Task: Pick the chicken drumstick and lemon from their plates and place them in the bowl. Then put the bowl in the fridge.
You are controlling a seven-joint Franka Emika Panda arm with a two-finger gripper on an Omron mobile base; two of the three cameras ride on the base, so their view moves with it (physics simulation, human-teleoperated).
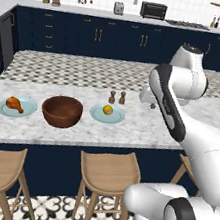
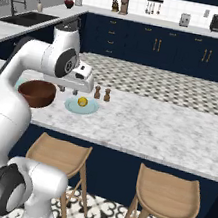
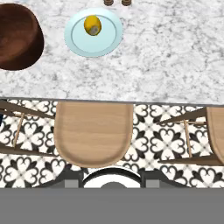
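On the marble island, the reddish-brown bowl (image 1: 62,110) stands empty between two pale blue-green plates. The left plate (image 1: 29,103) carries the chicken drumstick (image 1: 14,103). The right plate (image 1: 117,117) carries the lemon (image 1: 108,110). My gripper (image 1: 152,106) hangs open and empty above the counter, to the right of the lemon's plate and nearer the counter's front edge. From the other side, the gripper (image 2: 68,90) is above the gap between bowl (image 2: 36,93) and lemon (image 2: 82,101). The hand view looks down on the lemon (image 3: 92,25), its plate (image 3: 83,43) and the bowl (image 3: 17,37). The fridge is out of view.
Two small brown shakers (image 1: 117,97) stand just behind the lemon's plate. Wooden stools (image 1: 108,171) line the island's near side, one directly under the hand (image 3: 92,133). Navy cabinets, a toaster oven (image 1: 153,10) and a sink (image 2: 23,17) lie beyond.
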